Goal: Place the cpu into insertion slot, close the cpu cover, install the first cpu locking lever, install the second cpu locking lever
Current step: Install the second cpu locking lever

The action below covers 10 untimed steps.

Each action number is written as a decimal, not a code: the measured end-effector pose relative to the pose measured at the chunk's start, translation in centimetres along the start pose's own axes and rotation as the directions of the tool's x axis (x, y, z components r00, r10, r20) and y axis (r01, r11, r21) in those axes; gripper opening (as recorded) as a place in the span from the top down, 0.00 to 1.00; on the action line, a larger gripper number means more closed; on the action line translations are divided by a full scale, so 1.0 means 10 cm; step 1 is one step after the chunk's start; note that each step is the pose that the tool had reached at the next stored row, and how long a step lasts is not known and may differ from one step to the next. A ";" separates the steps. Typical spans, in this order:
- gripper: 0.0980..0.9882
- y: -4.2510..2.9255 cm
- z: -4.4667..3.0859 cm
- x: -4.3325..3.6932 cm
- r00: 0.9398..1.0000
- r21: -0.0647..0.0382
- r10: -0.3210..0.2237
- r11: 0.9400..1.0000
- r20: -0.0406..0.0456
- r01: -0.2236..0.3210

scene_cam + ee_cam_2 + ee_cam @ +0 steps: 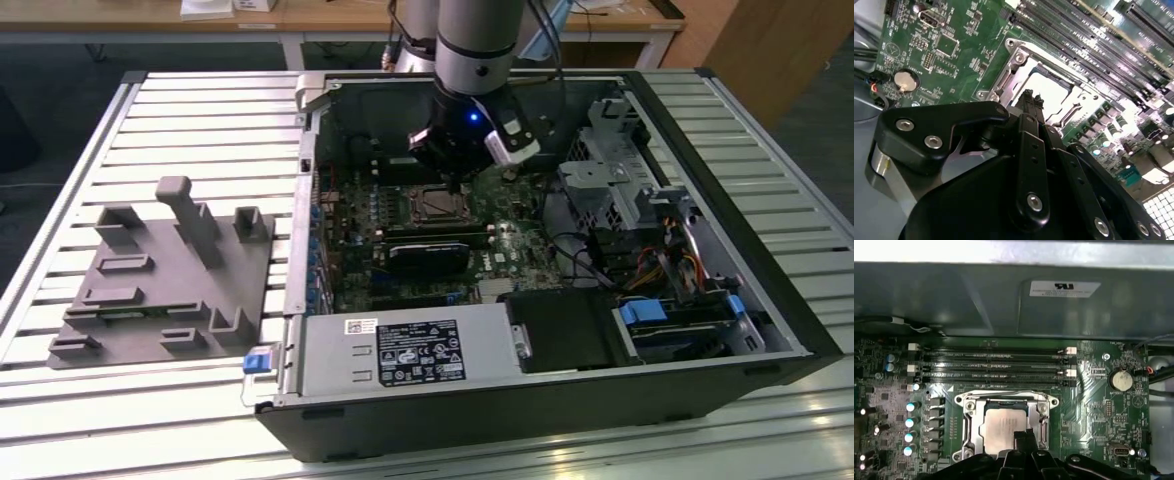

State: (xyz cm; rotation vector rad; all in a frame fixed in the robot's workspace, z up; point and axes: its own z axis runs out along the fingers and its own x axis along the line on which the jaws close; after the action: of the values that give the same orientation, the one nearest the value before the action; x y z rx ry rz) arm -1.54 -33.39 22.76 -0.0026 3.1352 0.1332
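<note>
The cpu (1003,427) lies flat in the insertion slot (434,203) on the green motherboard, its dull silver top showing. The cpu cover (970,427), a silvery frame, lies down around it with the chip visible through the cut-out. My gripper (1023,436) hangs just above the socket's near edge, its black fingers pressed together and holding nothing. In the second wrist view the gripper (1029,97) tip points at the bright cpu (1051,90). In the exterior view the gripper (451,180) reaches down into the open computer case. I cannot tell how the locking levers stand.
Long memory slots (999,365) run beside the socket, with a coin battery (1120,380) nearby. A black card (427,255) sits below the socket in the exterior view. Drive cages (614,170) and cables crowd the exterior view's right. A grey fixture (160,270) stands outside the case.
</note>
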 end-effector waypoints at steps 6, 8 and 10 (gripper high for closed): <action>0.99 -0.093 -0.007 -0.011 1.000 0.000 0.001 1.000 -0.006 -0.001; 0.99 -0.132 -0.010 -0.011 1.000 0.000 0.001 1.000 -0.006 -0.001; 0.99 -0.170 -0.013 -0.011 1.000 0.000 0.001 1.000 -0.006 -0.001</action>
State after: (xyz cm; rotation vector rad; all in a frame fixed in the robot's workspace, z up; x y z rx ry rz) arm -1.43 -35.09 22.75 -0.0020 3.1414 0.1335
